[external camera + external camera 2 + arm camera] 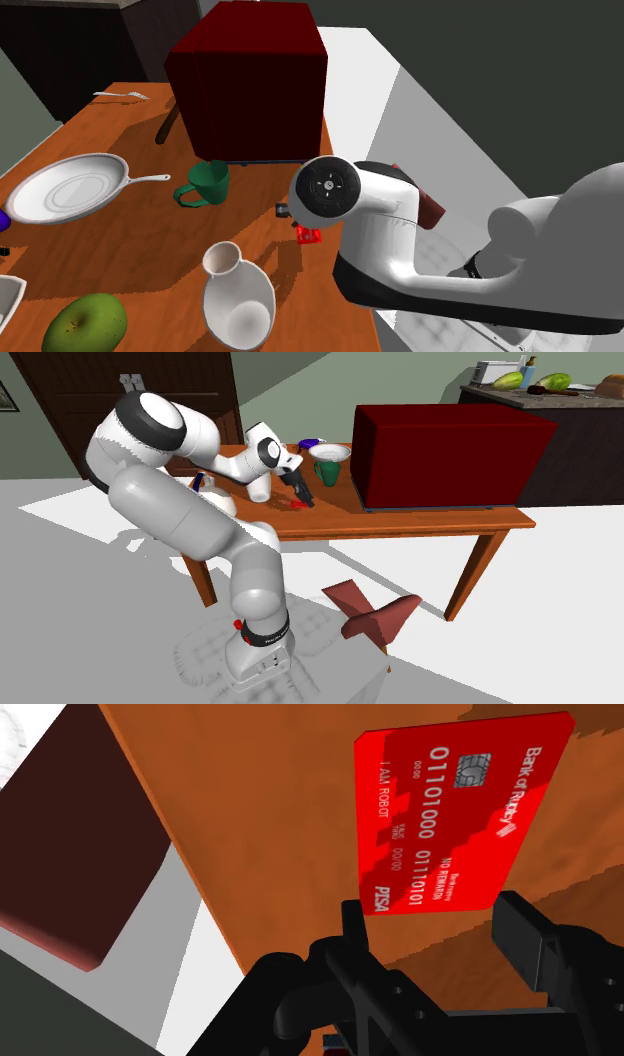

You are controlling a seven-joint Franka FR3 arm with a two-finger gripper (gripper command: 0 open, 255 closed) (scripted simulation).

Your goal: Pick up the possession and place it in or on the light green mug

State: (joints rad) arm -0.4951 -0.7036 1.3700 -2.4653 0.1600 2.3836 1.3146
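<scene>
The shoulder view is taken from beside the arm (420, 230), high over the table (120, 240), and is aimed down its length toward the dark red box (250, 80) at the far end. The second exterior view is set well back on the floor and faces the table's long side, with the dark red box (450, 452) at its right. The wrist view is held close over the tabletop. A dark block (70, 854) is seen past the table's edge, possibly something on the floor. The green mug (208, 183) (326, 472) beside the box is shared by both exterior views, and the red card (308, 235) (300, 504) (460, 824) by all three.
</scene>
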